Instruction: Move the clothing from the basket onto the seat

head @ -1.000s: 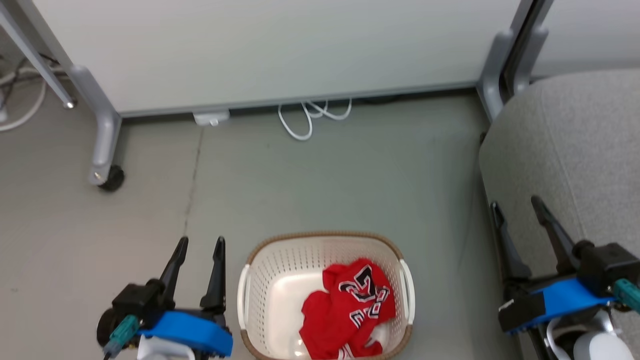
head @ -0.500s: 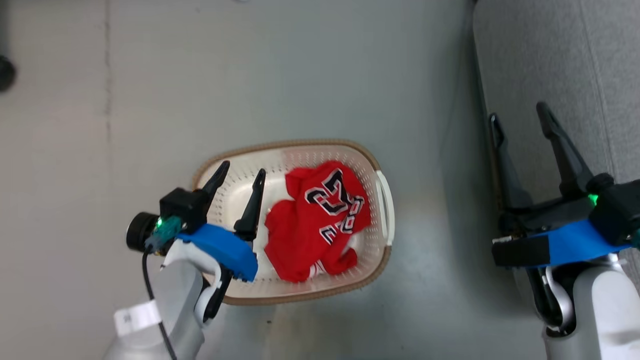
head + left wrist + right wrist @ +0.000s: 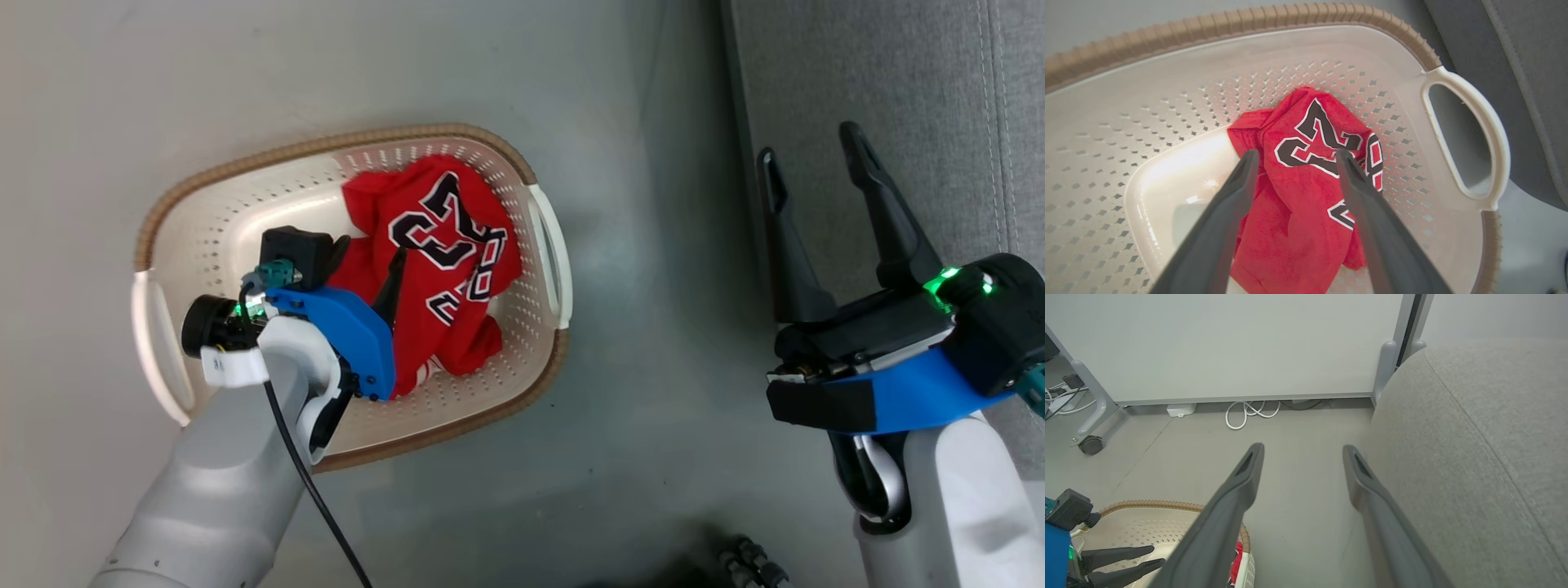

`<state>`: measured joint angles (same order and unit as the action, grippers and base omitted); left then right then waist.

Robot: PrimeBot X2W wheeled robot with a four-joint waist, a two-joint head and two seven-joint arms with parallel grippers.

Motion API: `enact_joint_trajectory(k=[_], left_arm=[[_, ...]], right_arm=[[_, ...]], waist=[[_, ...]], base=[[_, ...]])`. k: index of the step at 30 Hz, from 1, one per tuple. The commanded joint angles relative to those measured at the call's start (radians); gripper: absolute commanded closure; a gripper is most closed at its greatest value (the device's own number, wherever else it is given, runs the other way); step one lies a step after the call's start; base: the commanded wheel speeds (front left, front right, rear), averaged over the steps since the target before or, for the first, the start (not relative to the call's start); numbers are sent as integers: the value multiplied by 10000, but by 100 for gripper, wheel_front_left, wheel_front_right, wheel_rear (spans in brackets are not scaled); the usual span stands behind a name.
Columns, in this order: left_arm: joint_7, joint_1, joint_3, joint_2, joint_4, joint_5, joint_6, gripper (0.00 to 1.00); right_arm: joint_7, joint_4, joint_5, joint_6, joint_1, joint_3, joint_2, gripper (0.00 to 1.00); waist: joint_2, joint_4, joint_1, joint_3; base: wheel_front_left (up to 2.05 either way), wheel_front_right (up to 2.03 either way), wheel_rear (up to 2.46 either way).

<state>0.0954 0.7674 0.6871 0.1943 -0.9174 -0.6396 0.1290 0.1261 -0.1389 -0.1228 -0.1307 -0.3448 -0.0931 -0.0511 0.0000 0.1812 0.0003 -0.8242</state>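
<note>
Pointing into the oval cream-white perforated plastic laundry basket with a brown woven-look rim, the left end effector has its two dark fingers parted over the crumpled red sports garment with black white-edged numerals. The garment lies in the basket, unclamped. The right end effector is wide open and empty at the edge of the light-grey fabric sofa seat.
</note>
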Motion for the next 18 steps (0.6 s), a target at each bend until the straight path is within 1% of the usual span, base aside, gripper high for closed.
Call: enact_joint_trajectory(k=[1,8,9,13,18], left_arm=[[-188,238,-16,29,-294,-100,16,0],[-639,715,63,-150,-1481,-402,10,0],[-639,715,63,-150,-1481,-402,10,0],[-934,863,-25,-242,-2160,-541,-204,0],[-1041,963,-107,-350,-2678,-692,-245,0]], right_arm=[[113,25,-101,-1,-214,-107,12,0],[389,232,-369,-1,-526,-790,9,0],[389,232,-369,-1,-526,-790,9,0],[504,362,-283,-1,-612,-1045,11,0],[638,476,-372,-1,-572,-1129,11,0]], waist=[[0,390,-3,-463],[0,732,-3,-929],[0,732,-3,-929],[0,902,-3,-1086],[0,1009,-3,-1172]], base=[[0,0,0],[0,0,0],[0,0,0],[0,0,0],[0,0,0]])
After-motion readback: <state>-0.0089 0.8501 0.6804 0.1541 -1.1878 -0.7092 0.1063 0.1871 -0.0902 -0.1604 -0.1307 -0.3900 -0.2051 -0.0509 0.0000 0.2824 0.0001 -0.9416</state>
